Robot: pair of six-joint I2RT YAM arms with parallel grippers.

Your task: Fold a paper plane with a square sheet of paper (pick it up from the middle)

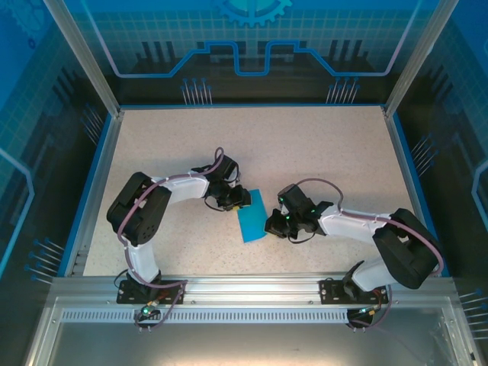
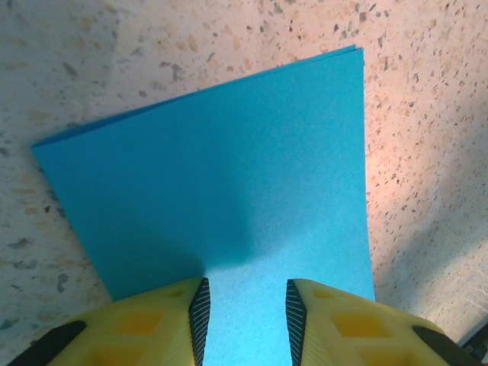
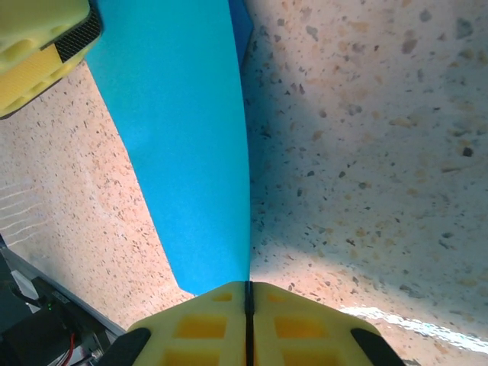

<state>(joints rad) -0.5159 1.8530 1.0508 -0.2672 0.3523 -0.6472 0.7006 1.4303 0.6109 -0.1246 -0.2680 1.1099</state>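
Top external: one folded teal paper sheet [image 1: 252, 218] on one speckled table [image 1: 305, 145].

The table [image 1: 305, 145] has a pale beige top speckled with dark flecks; a blue rim [image 1: 252, 107] frames its left, far and right sides; an aluminium rail [image 1: 252, 286] runs along the near edge; a little nearer than centre lies a teal-blue sheet of paper [image 1: 251, 216], folded double into a rectangle, layered edges aligned; one long side curves up off the surface; soft shadows fall on the top beside it.
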